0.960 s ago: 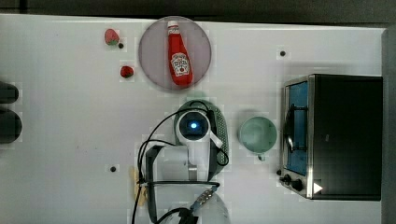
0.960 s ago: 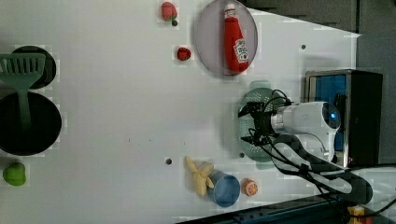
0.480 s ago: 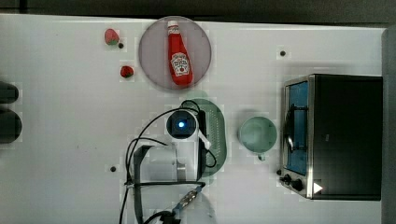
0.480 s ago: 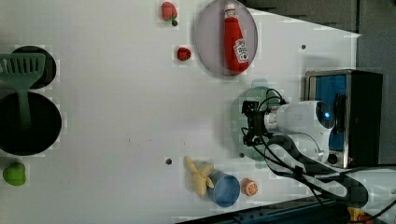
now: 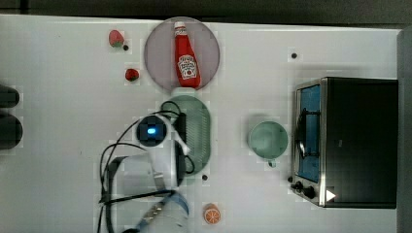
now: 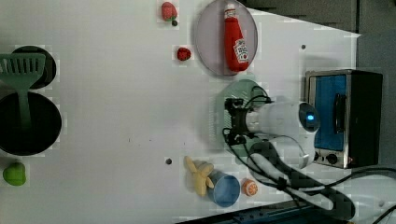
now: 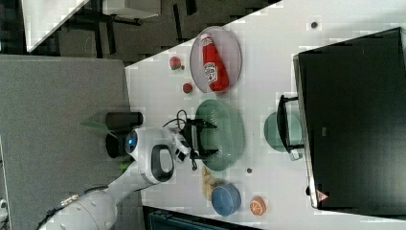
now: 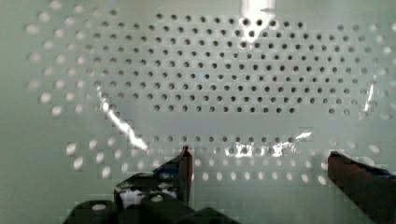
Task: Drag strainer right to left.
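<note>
Hovering over the strainer [image 5: 197,128] in the top view, the gripper [image 5: 180,138] sits between ketchup plate [image 5: 158,63] and orange [image 5: 212,214]. Wrist view: fingers [image 8: 180,170] spread apart inside the perforated bowl, gripping nothing

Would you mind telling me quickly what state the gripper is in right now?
Gripper: open, fingers spread apart inside the strainer bowl, holding nothing.
</note>
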Controlling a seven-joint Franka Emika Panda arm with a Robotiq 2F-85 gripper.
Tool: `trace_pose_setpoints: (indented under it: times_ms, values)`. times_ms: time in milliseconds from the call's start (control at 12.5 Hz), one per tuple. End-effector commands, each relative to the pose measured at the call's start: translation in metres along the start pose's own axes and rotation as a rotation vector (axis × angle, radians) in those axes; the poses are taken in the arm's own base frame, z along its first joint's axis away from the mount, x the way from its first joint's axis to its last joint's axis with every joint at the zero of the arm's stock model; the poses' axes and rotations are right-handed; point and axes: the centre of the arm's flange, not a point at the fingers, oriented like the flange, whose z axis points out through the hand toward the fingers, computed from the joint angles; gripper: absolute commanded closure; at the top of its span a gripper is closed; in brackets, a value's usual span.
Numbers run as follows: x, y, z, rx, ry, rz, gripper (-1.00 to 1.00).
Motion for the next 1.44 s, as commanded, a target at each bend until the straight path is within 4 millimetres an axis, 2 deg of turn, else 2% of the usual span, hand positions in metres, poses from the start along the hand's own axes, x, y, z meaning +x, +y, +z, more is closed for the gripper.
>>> trace_pose_setpoints:
  times_ms: [80, 480, 1120, 1440]
  values:
    - [-0.060, 0.004, 0.002, -0.002, -0.009, -0.007, -1.00]
    - [-0.121, -0.006, 0.002, -0.007, -0.041, -0.037, -1.00]
    - [-0.193, -0.008, 0.006, -0.017, -0.066, 0.022, -1.00]
    - [-0.226, -0.006, 0.007, -0.010, -0.076, -0.007, -1.00]
